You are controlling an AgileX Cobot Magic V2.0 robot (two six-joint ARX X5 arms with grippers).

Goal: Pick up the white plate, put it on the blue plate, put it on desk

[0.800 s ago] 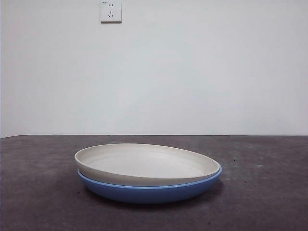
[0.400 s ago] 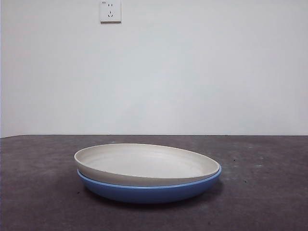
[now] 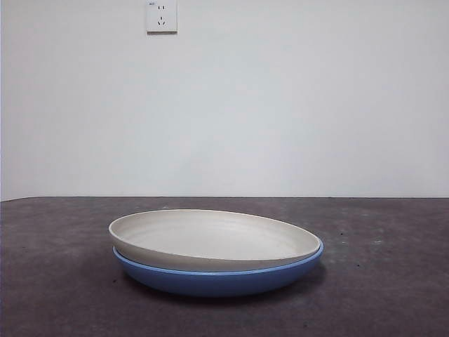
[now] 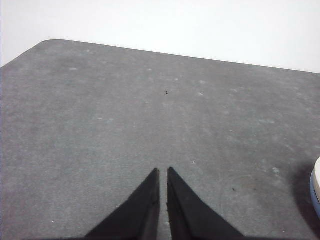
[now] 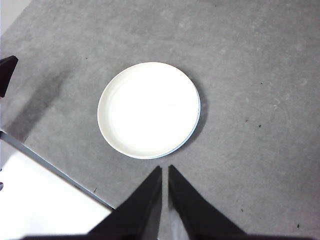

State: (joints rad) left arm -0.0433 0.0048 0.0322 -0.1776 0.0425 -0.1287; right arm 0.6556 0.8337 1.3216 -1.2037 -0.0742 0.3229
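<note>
Front view, lower centre: round matte cream white plate (image 3: 214, 240) nested in the glossy round blue plate (image 3: 217, 279), the stack resting on the speckled dark grey desk (image 3: 56, 295). Behind, upper left of frame, a white wall socket (image 3: 161, 16) on the bare wall.

No arm shows here. Left gripper (image 4: 163, 172): jaws together over bare desk, a sliver of the stack at the right edge. Right gripper (image 5: 165, 170): jaws together, high above the stack.

Judgement: stacking looks done. If the white plate must go to the desk, take its rim squarely and lift straight so the blue plate stays put.

The right wrist view shows the white plate slightly off-centre, a thin blue crescent along one side.
</note>
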